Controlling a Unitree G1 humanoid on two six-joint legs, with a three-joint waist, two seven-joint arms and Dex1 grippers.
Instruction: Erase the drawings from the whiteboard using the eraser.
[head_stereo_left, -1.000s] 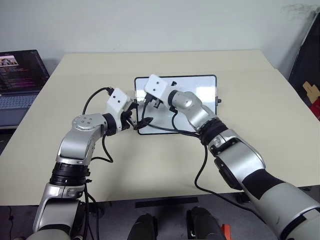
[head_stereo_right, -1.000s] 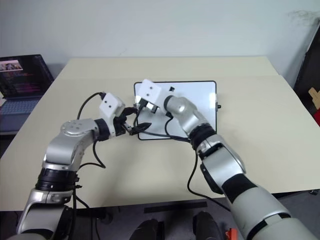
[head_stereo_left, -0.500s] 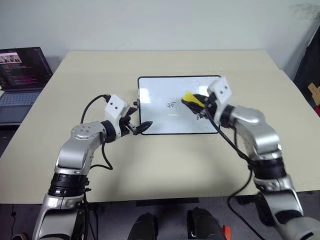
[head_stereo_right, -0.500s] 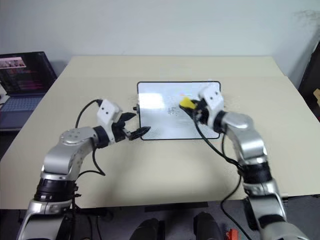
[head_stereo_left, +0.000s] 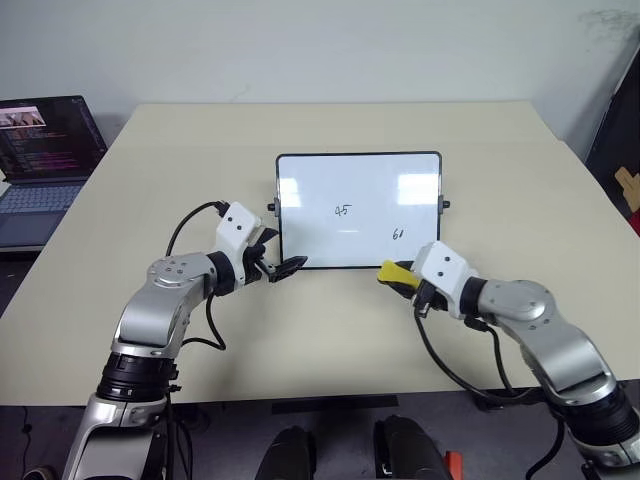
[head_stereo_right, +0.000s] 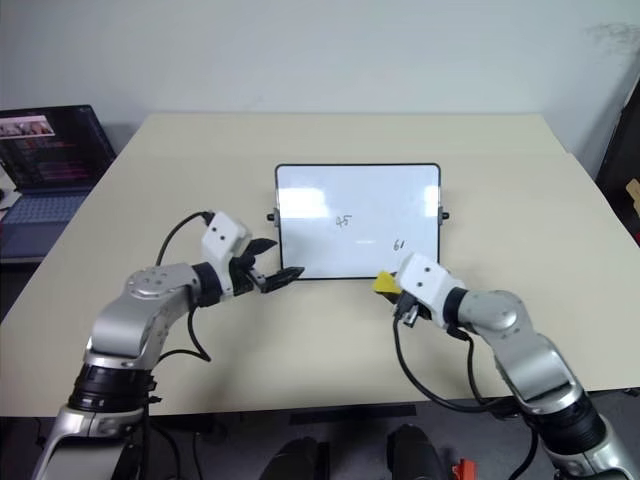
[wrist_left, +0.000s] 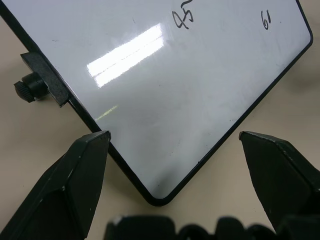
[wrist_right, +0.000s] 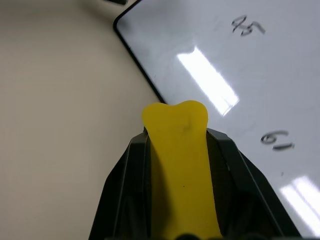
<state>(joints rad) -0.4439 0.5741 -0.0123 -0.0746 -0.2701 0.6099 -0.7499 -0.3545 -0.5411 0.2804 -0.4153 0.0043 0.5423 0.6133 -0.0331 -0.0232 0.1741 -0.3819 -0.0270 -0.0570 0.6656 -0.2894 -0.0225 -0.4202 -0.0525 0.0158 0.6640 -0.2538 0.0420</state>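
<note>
The whiteboard (head_stereo_left: 358, 190) lies flat in the middle of the table, black-framed. The drawings on it are a small "45" (head_stereo_left: 343, 210) near its centre and a "61" (head_stereo_left: 398, 234) toward its near right. My right gripper (head_stereo_left: 402, 278) is shut on the yellow eraser (head_stereo_left: 390, 272), whose end pokes out past the fingers (wrist_right: 125, 190). It hovers just off the board's near edge, in front of the "61". My left gripper (head_stereo_left: 287, 266) stands open astride the board's near left corner (wrist_left: 160, 197), one finger (wrist_left: 75, 180) on each side.
An open laptop (head_stereo_left: 45, 150) sits on a side surface at the far left. The board's small black side knobs (head_stereo_left: 271, 208) stick out past its frame. Bare tan tabletop (head_stereo_left: 330, 330) surrounds the board. A dark object with a cardboard piece (head_stereo_left: 625, 185) stands at the right edge.
My right gripper has swept with the eraser from the board's left side across to the right, then back off the near edge. The left gripper has stayed at the corner.
</note>
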